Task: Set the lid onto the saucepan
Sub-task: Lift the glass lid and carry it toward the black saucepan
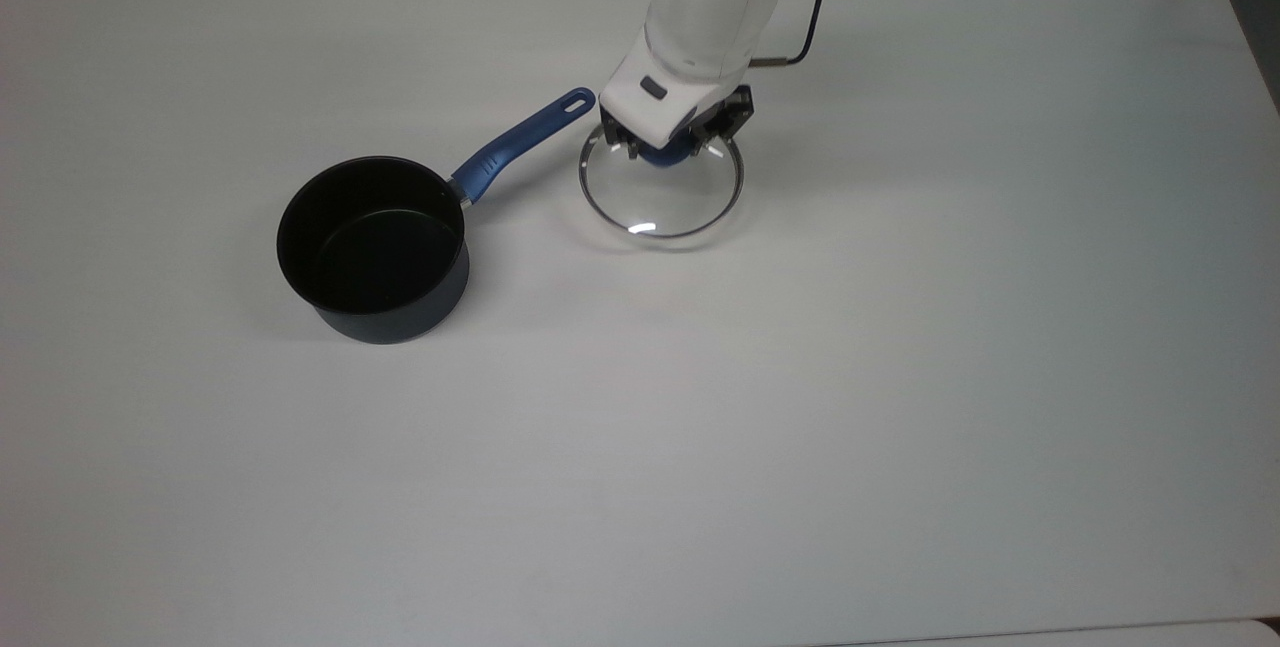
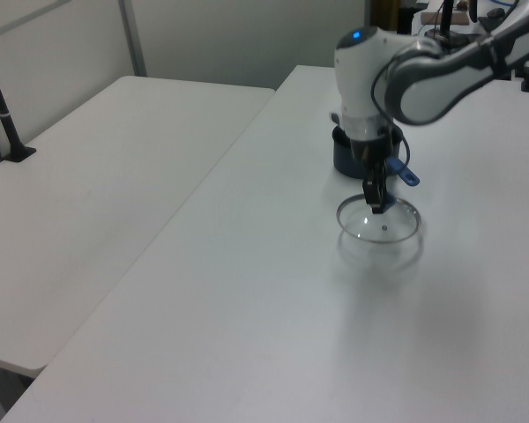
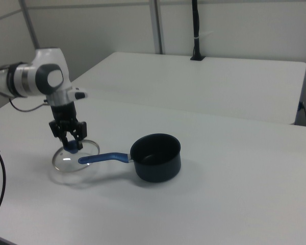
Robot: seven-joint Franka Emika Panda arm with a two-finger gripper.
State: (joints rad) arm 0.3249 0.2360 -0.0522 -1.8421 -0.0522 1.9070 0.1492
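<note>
Gripper: the gripper point(image 1: 668, 149) sits in the upper centre of the top view, pointing straight down; its fingers point(image 3: 66, 139) are stopped wide around the blue knob point(image 1: 662, 157) of the lid.
Lid: the lid point(image 1: 662, 195), a clear disc with a thin metal rim, hangs level from the gripper. In the left view it point(image 2: 379, 220) shows a faint shadow ring on the table just below it, which indicates it is off the surface (only slightly, by the look of the shadow). In the right view it point(image 3: 75, 155) lies at the left of the frame.
Saucepan: the saucepan point(image 1: 375, 249) stands upright and uncovered in the left centre of the top view, its interior bare. Its long blue handle point(image 1: 523, 140) runs toward the upper right, ending just beside the lid's rim. In the right view the pan point(image 3: 156, 156) sits at mid-frame, its handle tip overlapping the lid's outline.
Table: the white table point(image 1: 900, 377) carries only the saucepan.
Done: the knob is grasped and the lid appears lifted.
Remaining: carrying the lid across to the pan (toward the top view's lower left), centring it over the rim, lowering it and releasing.
Progress: judged to be early, roughly a third along.
</note>
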